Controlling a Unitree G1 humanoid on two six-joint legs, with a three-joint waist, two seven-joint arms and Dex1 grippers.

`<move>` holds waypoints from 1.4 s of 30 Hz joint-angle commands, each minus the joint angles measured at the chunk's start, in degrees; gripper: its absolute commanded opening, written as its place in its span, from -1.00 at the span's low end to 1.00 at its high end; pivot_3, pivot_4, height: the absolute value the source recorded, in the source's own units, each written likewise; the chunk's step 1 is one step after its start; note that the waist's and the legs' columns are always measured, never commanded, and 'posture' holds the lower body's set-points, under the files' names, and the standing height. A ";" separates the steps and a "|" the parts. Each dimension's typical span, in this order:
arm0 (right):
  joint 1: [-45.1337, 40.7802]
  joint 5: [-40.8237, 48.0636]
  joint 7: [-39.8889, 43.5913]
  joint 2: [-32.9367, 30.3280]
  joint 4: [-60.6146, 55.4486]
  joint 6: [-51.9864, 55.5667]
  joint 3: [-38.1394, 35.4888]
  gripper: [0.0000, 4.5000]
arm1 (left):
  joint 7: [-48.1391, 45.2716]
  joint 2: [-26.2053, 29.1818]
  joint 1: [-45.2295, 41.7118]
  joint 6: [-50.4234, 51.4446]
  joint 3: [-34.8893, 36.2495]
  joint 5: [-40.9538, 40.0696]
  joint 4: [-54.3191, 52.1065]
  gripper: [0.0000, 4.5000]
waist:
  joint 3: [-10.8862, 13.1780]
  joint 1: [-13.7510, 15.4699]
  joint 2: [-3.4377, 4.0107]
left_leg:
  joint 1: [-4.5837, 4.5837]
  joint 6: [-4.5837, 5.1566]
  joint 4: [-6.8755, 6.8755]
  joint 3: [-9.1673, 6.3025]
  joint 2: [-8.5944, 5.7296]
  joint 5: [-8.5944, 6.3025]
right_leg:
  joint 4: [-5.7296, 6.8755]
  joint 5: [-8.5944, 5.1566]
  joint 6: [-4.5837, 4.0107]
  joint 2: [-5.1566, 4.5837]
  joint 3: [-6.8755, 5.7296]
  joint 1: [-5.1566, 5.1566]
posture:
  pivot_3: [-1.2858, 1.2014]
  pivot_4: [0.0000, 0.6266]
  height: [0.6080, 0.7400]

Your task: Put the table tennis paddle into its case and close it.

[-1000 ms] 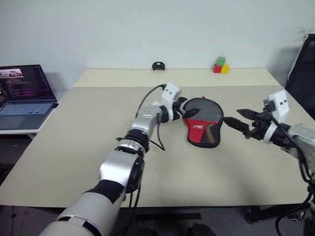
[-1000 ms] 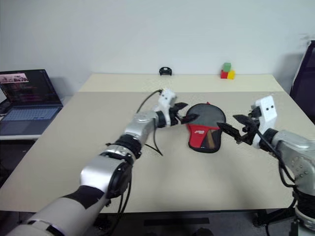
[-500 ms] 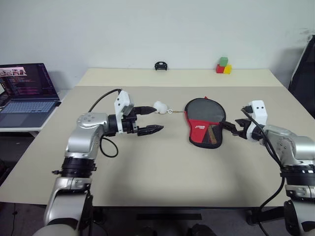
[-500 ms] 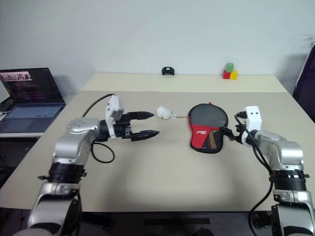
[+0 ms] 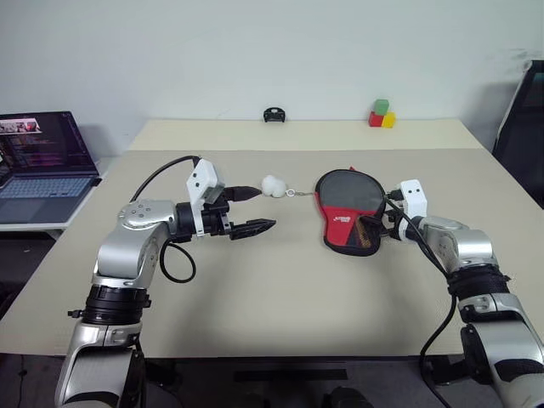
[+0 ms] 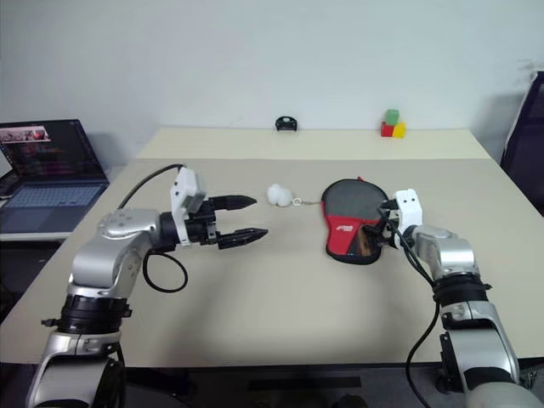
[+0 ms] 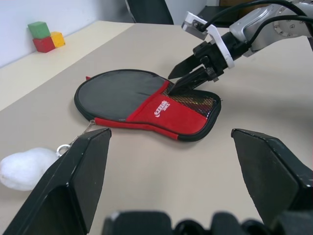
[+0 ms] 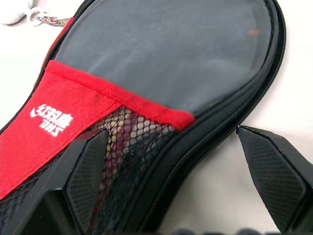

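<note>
The case [image 5: 348, 191] lies flat on the table [image 5: 280, 289], black with a red lettered panel and a mesh pocket. The paddle is hidden; light and red stripes show faintly behind the mesh [image 8: 132, 142]. A white ball [image 5: 274, 185] on a ring lies beside the case's left edge. My left gripper [image 5: 265, 207] hovers open to the left of the ball, holding nothing. My right gripper [image 5: 378, 228] is open at the case's right edge. One of its fingers [image 8: 88, 171] sits over the mesh and the other beside the zipper edging.
An open laptop [image 5: 38, 157] stands on a side table at the left. Red, green and yellow blocks [image 5: 381, 114] and a small black object [image 5: 273, 114] sit near the table's far edge. A dark chair [image 5: 523, 119] stands at the right.
My left gripper has pulled back from the case's left edge, and the white ball now shows beside the case. My right gripper has come forward and down to the case's right edge.
</note>
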 commanded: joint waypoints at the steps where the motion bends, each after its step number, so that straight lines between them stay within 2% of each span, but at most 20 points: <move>1: -1.27 -1.11 1.34 1.10 3.52 0.09 0.30 1.00 | 0.68 0.97 -0.99 -0.92 0.28 -0.80 -1.77 0.92 | 0.00 -0.05 -0.01 | 0.00 0.00 0.00 0.00 0.00 0.00 | 0.00 0.00 0.00 0.01 0.00 0.00 | 0.03 -0.52 1.00; 10: -1.48 -1.47 0.40 1.47 6.21 1.86 -1.71 1.00 | 0.90 1.56 -0.42 -1.54 0.07 -0.71 -1.97 0.92 | -0.04 -0.18 -0.04 | 0.02 -0.01 0.00 -0.01 0.01 0.00 | 0.01 0.01 -0.01 0.00 0.01 0.02 | 0.03 -0.52 1.00; 26: 6.17 -0.26 -4.42 0.68 -5.25 3.40 -6.80 1.00 | 0.74 2.12 -0.68 -2.26 -0.04 -0.86 -1.53 0.92 | -0.07 0.27 -0.08 | -0.01 -0.01 0.00 -0.05 0.00 0.00 | -0.01 0.01 -0.01 -0.02 -0.04 0.04 | 0.03 -0.52 1.00; 33: 6.03 1.29 -4.45 1.72 -3.75 5.87 -8.79 1.00 | 0.62 2.10 -1.18 -2.69 -0.40 -0.78 -0.88 0.92 | -0.08 0.22 -0.10 | 0.00 0.00 0.00 -0.04 0.00 0.00 | -0.01 0.01 -0.01 -0.01 -0.03 0.05 | 0.03 -0.52 1.00; 42: -0.49 0.59 -2.44 4.44 5.54 2.35 -8.33 1.00 | 0.81 2.16 -1.08 -3.05 -0.56 -0.74 -0.74 0.92 | -0.16 -1.07 -0.22 | 0.09 0.00 -0.01 0.00 0.03 0.02 | 0.02 0.08 -0.12 0.03 0.01 0.06 | 0.03 -0.52 1.00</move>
